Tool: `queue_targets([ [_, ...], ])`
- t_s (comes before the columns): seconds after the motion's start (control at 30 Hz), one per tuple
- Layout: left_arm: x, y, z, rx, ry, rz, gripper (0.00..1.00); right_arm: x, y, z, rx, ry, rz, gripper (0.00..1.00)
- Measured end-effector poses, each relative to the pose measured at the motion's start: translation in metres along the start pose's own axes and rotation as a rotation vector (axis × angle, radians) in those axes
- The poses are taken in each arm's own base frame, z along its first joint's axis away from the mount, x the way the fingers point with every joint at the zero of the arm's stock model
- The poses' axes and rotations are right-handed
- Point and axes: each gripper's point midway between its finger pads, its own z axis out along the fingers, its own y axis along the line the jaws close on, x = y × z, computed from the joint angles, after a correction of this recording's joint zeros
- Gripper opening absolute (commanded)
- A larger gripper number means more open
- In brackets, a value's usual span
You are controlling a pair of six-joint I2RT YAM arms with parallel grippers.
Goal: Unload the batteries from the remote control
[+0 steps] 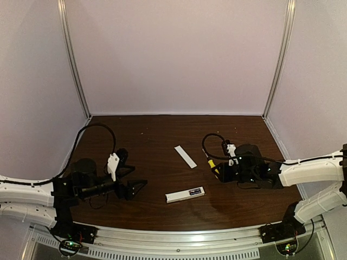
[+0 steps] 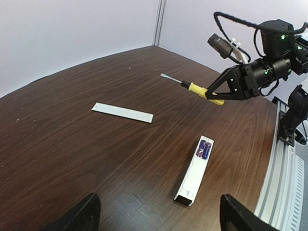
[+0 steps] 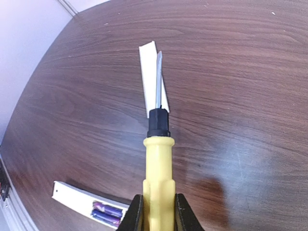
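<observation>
The white remote control (image 1: 185, 194) lies on the dark table with its battery recess facing up. Two purple-blue batteries (image 2: 204, 149) sit side by side at the recess's far end, also showing in the right wrist view as batteries (image 3: 108, 211) inside the remote control (image 3: 72, 196). My left gripper (image 2: 161, 216) stands open just short of the remote's near end, touching nothing. My right gripper (image 3: 159, 214) hovers above the table to the remote's right, shut on a yellow-handled screwdriver (image 3: 159, 163) whose blade points away over the cover strip.
A thin flat white cover strip (image 1: 185, 156) lies behind the remote, toward the table's middle. Pale walls close in the back and both sides. A metal rail (image 1: 179, 238) runs along the near edge.
</observation>
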Motion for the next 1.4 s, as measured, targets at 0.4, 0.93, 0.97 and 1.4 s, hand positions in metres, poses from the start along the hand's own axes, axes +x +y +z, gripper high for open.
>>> queue_targets([
  [0.4,-0.03,-0.041,-0.011,0.221,-0.053,0.002,0.88,0.002,0.077,-0.061,-0.279,-0.036,-0.102,0.0],
  [0.93,-0.044,-0.076,-0.029,0.42,-0.048,-0.011,0.86,0.055,0.145,-0.103,-0.566,0.074,-0.327,0.0],
  [0.97,-0.042,-0.077,-0.028,0.426,-0.039,-0.012,0.86,0.057,0.147,-0.105,-0.579,0.077,-0.338,0.0],
  [1.4,-0.034,-0.09,-0.029,0.511,0.011,-0.027,0.83,0.084,0.174,-0.128,-0.704,0.104,-0.477,0.0],
])
